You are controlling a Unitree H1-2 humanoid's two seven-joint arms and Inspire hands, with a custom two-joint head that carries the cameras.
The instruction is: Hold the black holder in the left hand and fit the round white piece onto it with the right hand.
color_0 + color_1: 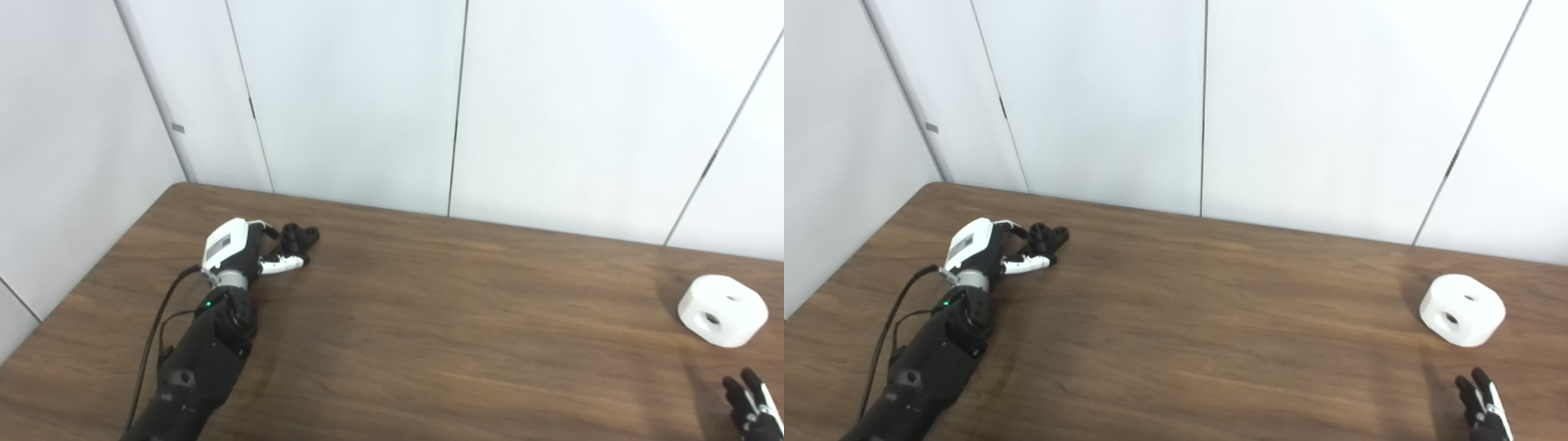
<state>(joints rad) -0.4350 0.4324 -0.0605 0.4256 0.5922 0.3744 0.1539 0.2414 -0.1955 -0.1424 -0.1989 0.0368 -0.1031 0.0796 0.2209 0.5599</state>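
Left eye view: near the tabletop's far left corner, the left hand has its fingers apart around the black holder, which lies between them, its end sticking out past the fingertips; whether they grip it, I cannot tell.

Right eye view: the round white piece sits near the right edge, just beyond the right hand, whose fingers are spread, empty, at the near right corner.

Pretty bright, even light, no harsh glare, just a soft sheen on the table around center. Faint shadow spreads toward 9 o'clock from the white piece. Everything's slightly soft; wall seams lean outward near the edges.
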